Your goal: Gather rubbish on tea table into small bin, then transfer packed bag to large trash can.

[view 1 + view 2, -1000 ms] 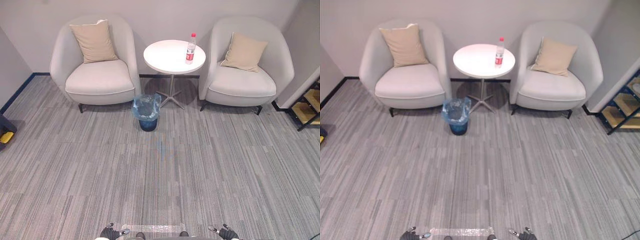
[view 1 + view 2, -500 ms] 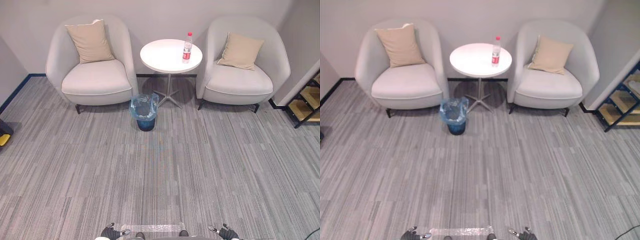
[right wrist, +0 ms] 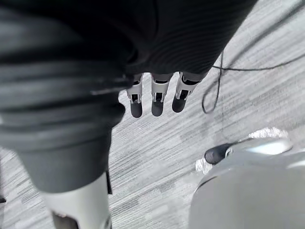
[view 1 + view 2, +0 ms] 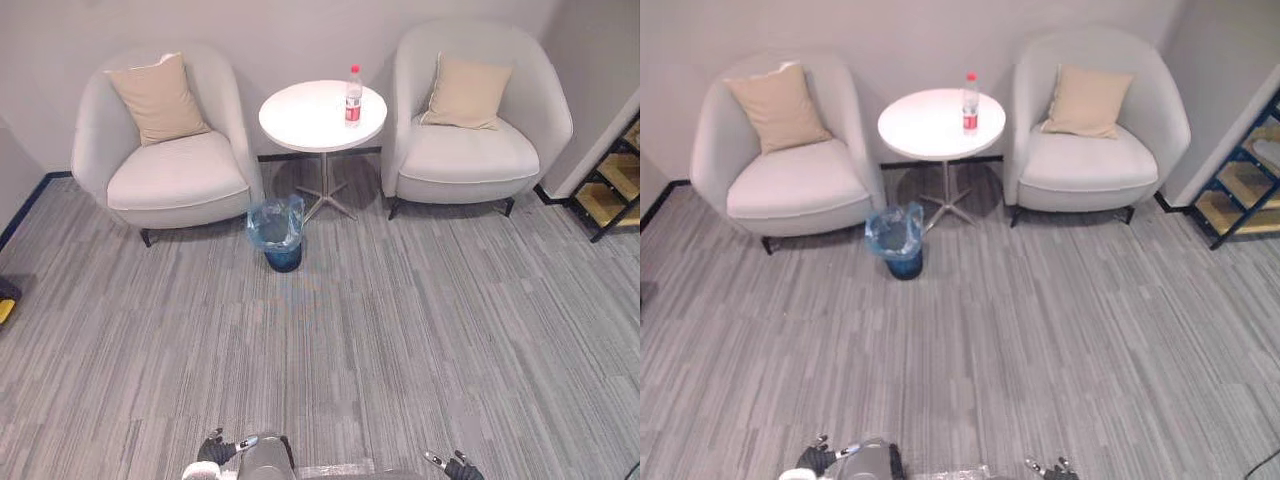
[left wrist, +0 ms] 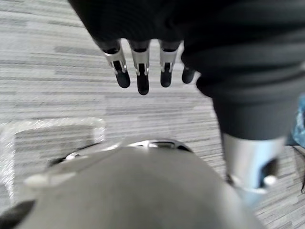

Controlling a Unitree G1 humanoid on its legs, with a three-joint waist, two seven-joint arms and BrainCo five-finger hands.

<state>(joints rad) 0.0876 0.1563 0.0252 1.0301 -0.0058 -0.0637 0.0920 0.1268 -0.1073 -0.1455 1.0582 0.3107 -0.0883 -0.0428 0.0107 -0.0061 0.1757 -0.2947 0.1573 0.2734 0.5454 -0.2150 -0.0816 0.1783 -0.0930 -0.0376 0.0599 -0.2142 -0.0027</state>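
A clear plastic bottle (image 4: 353,97) with a red cap and label stands upright on the round white tea table (image 4: 310,115) between two armchairs. On the carpet in front of the table sits a small dark bin (image 4: 281,234) lined with a blue bag. My left hand (image 4: 216,449) and right hand (image 4: 459,467) hang low at the bottom edge, far from the table. In the wrist views the left hand's fingers (image 5: 141,71) and the right hand's fingers (image 3: 154,96) hang straight and relaxed over the carpet, holding nothing.
A grey armchair (image 4: 165,150) with a beige cushion stands left of the table, another (image 4: 470,120) to its right. A dark-framed shelf with wooden steps (image 4: 615,185) stands at the right edge. Striped grey carpet lies between me and the table.
The camera has moved: the whole scene has shifted left and tilted slightly. Both hands still hang low and hold nothing.
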